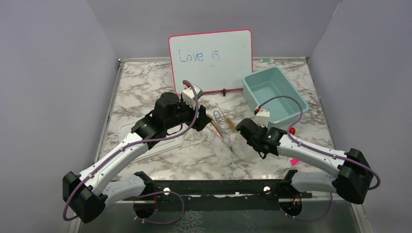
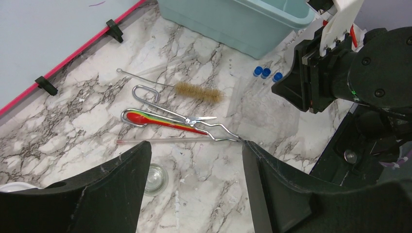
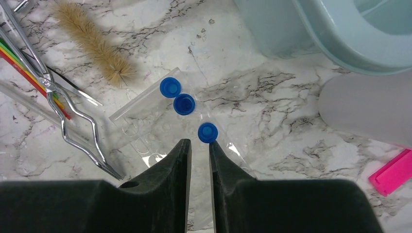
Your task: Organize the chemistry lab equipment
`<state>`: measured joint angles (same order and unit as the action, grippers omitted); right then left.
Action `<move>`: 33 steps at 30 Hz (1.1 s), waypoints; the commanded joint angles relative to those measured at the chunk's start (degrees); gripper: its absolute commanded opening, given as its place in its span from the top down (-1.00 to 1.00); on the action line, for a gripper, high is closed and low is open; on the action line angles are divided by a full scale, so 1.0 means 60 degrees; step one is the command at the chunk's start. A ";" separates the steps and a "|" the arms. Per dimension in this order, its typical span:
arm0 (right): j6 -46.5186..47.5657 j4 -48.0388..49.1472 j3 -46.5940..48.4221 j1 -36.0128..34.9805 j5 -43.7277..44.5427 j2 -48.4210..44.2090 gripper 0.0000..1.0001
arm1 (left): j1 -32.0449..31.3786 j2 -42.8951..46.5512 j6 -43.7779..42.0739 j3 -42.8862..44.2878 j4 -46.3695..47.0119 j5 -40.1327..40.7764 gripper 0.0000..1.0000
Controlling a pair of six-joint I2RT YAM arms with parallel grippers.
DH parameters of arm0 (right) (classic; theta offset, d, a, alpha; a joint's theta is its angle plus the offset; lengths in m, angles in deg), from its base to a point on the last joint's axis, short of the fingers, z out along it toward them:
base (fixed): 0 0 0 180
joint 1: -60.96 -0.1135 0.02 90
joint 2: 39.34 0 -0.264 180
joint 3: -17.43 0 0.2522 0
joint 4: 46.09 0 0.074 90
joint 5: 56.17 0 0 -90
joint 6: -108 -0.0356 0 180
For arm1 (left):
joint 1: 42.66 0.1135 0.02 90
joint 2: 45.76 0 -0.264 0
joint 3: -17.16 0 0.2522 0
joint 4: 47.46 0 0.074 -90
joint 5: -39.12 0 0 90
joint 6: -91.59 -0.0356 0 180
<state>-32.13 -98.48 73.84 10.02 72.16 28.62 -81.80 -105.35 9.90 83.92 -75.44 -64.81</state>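
Observation:
My left gripper is open wide well above the marble. The clear little beaker stands beside its left finger. Beyond its tips lie a thin clear rod, a red-to-green stick, metal tweezers and the wire brush. My right gripper hovers over a clear tube rack with three blue caps. Its jaws stand a narrow gap apart and I see nothing between them. The brush and tweezers lie to its left. The red funnel sits by the right arm.
A teal bin stands at the back right, close to the rack in the right wrist view. The pink-framed whiteboard stands at the back. A flat pink marker lies right of my right gripper. Both grippers work close together.

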 commanded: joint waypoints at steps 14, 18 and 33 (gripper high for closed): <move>0.0195 -0.0668 0.0736 -0.0036 -0.1517 -0.1253 0.20 | -0.0016 0.0017 -0.0027 -0.0087 0.0180 0.0101 -0.43; 0.1053 -0.0275 0.1066 -0.0035 -0.2445 -0.1439 0.16 | -0.0027 0.0058 0.0040 -0.0087 0.0161 0.0324 -0.43; 0.2690 0.2410 0.2194 -0.0065 -0.4780 0.1996 0.03 | -0.0011 0.0854 0.0690 -0.0462 -0.0251 0.3413 -0.44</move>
<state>-17.90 -88.50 84.64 10.00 47.35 36.97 -81.80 -103.04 12.07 82.02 -76.51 -53.99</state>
